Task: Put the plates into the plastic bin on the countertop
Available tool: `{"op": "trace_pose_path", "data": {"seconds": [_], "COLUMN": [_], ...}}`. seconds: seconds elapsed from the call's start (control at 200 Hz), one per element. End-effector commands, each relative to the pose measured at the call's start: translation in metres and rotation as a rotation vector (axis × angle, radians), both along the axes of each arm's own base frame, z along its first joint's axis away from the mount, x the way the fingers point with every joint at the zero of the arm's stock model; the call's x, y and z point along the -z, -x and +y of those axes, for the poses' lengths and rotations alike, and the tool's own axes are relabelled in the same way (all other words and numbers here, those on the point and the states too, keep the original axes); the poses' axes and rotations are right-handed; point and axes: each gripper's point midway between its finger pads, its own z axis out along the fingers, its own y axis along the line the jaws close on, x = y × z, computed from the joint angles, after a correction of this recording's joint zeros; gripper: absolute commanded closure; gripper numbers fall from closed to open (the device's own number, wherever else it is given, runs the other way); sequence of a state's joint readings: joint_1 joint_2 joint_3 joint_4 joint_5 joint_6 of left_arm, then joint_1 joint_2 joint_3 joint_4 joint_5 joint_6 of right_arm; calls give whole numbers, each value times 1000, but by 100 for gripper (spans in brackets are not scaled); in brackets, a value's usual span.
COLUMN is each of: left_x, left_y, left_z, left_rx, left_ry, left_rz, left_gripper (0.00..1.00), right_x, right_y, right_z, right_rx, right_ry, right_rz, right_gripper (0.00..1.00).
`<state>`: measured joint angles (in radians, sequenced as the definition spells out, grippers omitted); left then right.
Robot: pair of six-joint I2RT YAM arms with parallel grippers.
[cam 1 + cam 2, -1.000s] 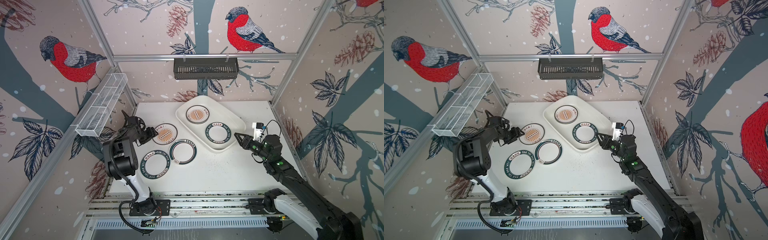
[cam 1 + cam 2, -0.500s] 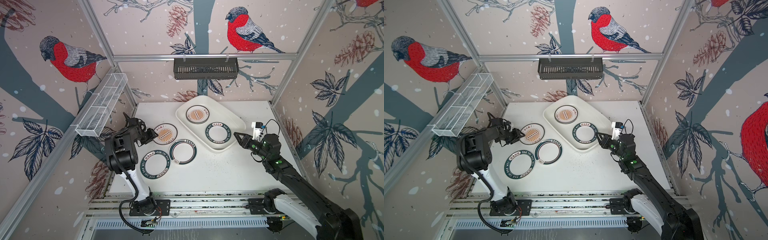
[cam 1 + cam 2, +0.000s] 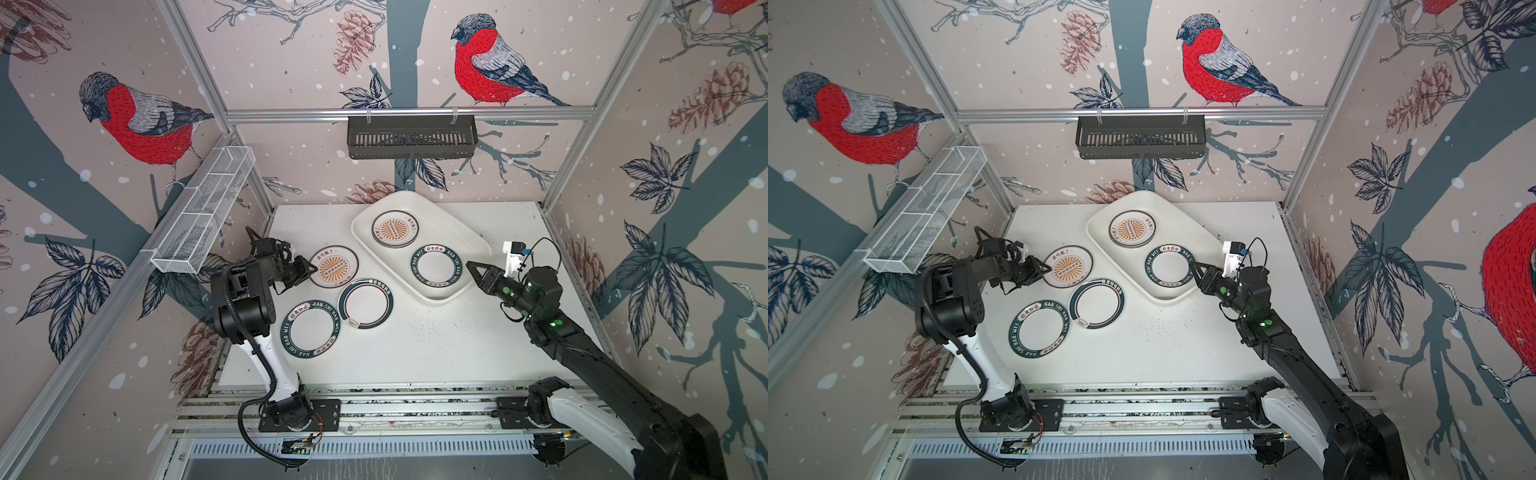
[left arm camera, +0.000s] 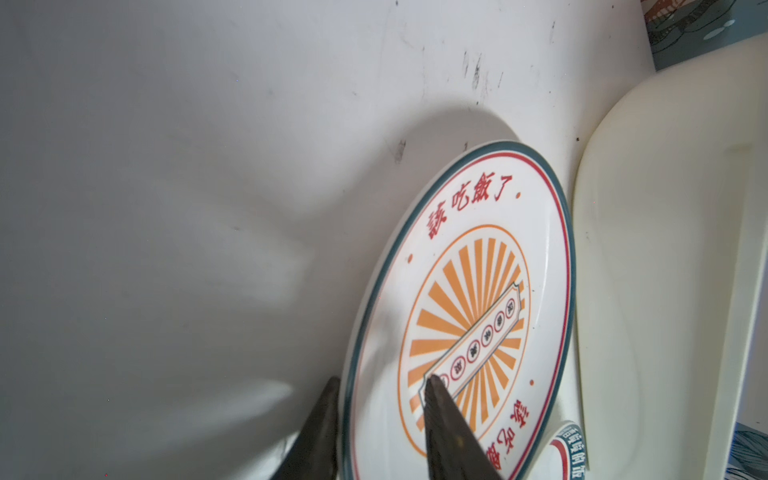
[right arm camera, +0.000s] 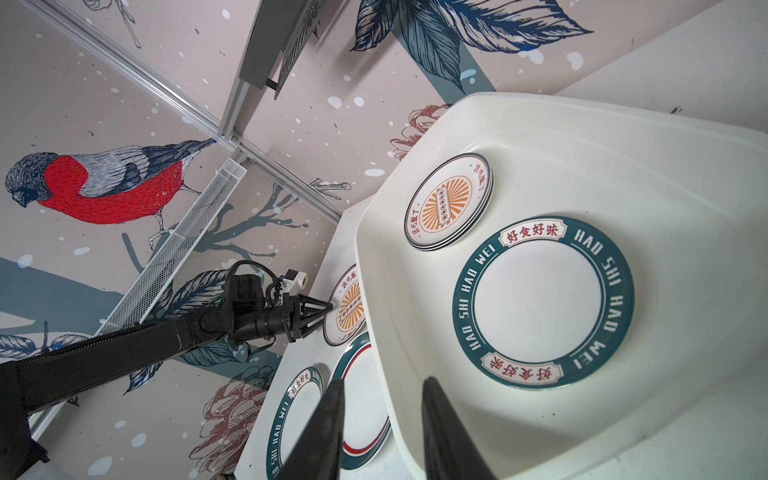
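I read the clock from the middle of the countertop [image 3: 436, 349], with twelve pointing straight away from my bases.

Nearest me, at eight o'clock, the near lettered plate [image 3: 309, 329] lies flat, its teal rim reading HAO SHI HAO WEI. Just beside it at nine, closer to the middle, lies the red-lined teal plate [image 3: 365, 304].

At ten o'clock the loose sunburst plate [image 3: 338, 264] sits close to the plastic bin [image 3: 451, 232] but outside it. My left gripper [image 3: 316, 268] meets this plate at its nine o'clock edge. My fingers [image 4: 446, 424] straddle the rim, one over the orange rays and the other against the outer edge. I cannot tell whether they actually clamp it.

At three o'clock my right gripper [image 3: 469, 264] hangs over the bin's four o'clock rim. Its jaws are a little apart with nothing between them.

The bin sits askew at one o'clock. Inside, the binned lettered plate [image 3: 436, 266] lies flat at the bin's five o'clock. The sunburst stack [image 3: 395, 228] sits at its ten, and my right wrist view shows several rims under the top plate.

Farthest off, the white wire mesh basket [image 3: 203, 212] hangs on the side wall at ten o'clock. The black slotted basket [image 3: 411, 137] hangs on the back rail at twelve.
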<state>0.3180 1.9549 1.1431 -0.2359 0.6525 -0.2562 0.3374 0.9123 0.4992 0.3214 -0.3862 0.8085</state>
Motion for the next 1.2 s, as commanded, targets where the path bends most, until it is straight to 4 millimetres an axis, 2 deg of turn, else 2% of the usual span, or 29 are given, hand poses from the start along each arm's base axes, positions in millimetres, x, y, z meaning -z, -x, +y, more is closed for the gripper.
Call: {"op": "trace_pose_path", "data": {"seconds": [0.0,0.475,0.66,0.81,0.981,1.196], "left_x": [4,12,8,4,-3,-22], "left_y": [-1,-2,-3,-3,-3,-3], "left_z": [-1,-4,-5,-6,-3,1], "left_rx": [-8,-20,-23,-24,-33,-47], "left_ry": [23,79,95,113,124,120], "left_rz": [5,17,1,-5,-17,-55], "left_gripper": [66,81,89,100,100,100], "right_x": [-12,-7,-6,-7,-7,-8], "right_y": [-2,-4,-4,-5,-6,-9], "right_z": [3,6,6,7,7,9], "right_rx": [-4,-9,-7,-7,-7,-15], "right_ry": [-25,-31,-32,-33,-32,-34], "right_rz": [-42,-31,-30,-31,-34,-36], "right_gripper": [67,68,68,68,68,68]}}
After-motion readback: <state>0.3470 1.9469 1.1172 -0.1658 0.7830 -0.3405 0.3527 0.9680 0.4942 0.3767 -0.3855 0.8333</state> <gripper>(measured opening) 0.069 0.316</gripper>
